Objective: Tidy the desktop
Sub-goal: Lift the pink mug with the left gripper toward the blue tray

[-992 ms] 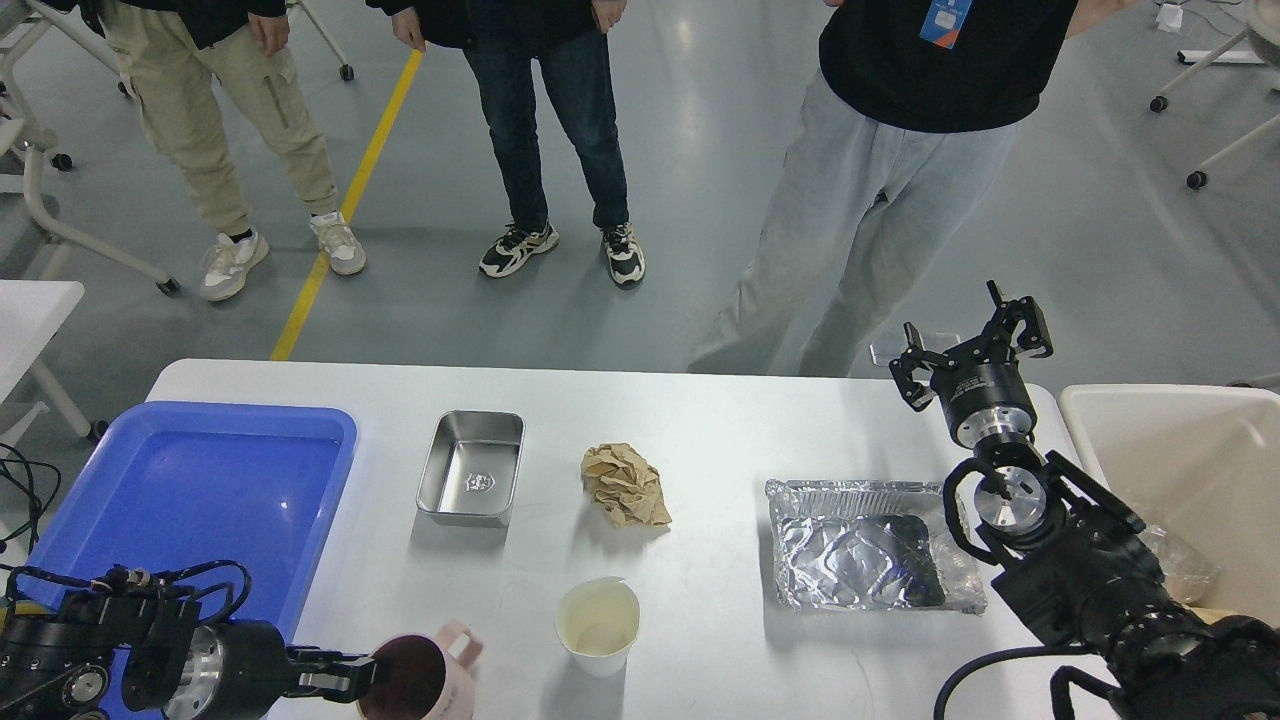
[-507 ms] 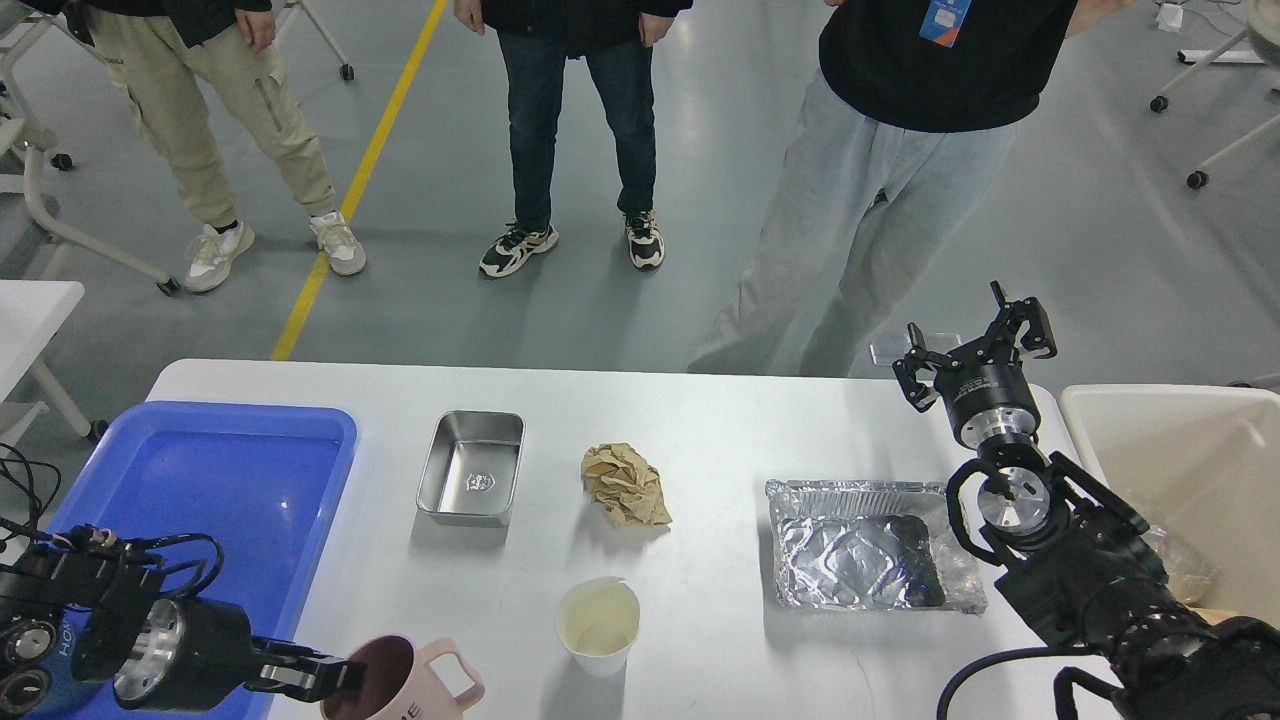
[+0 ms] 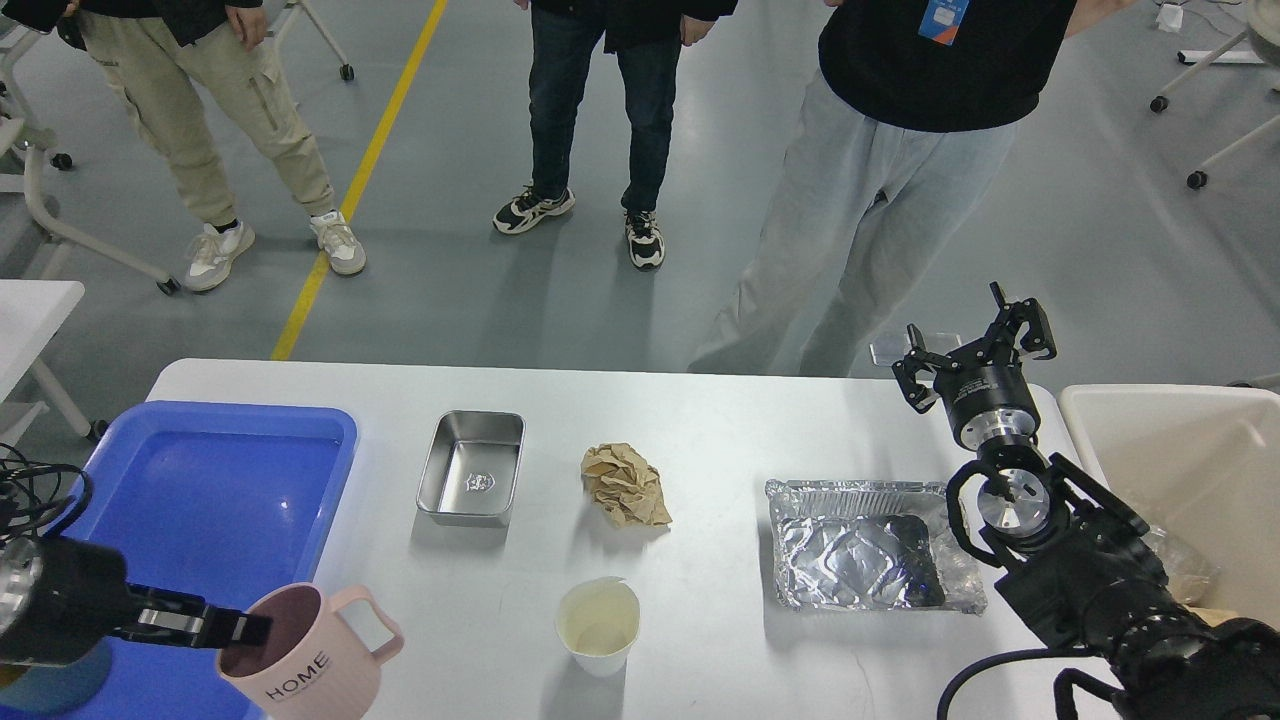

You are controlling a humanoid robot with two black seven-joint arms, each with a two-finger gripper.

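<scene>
The white desktop [image 3: 720, 420] holds a steel tray [image 3: 472, 482], a crumpled brown paper ball [image 3: 625, 484], a paper cup [image 3: 598, 625] and a foil tray [image 3: 865, 545]. My left gripper [image 3: 240, 630] is shut on the rim of a pink mug [image 3: 305, 660] marked HOME, held at the front left beside the blue tray [image 3: 215, 490]. My right gripper [image 3: 975, 345] is open and empty, raised above the table's back right corner.
A beige bin [image 3: 1180, 480] with some clear wrapping stands at the right edge. Three people [image 3: 900, 150] stand close behind the table's far edge. A second white table [image 3: 30, 310] is at the far left.
My left gripper has moved left and lifted with the pink mug, bringing it to the blue tray's front corner. The right arm has hardly moved. The people behind have shifted their feet.
</scene>
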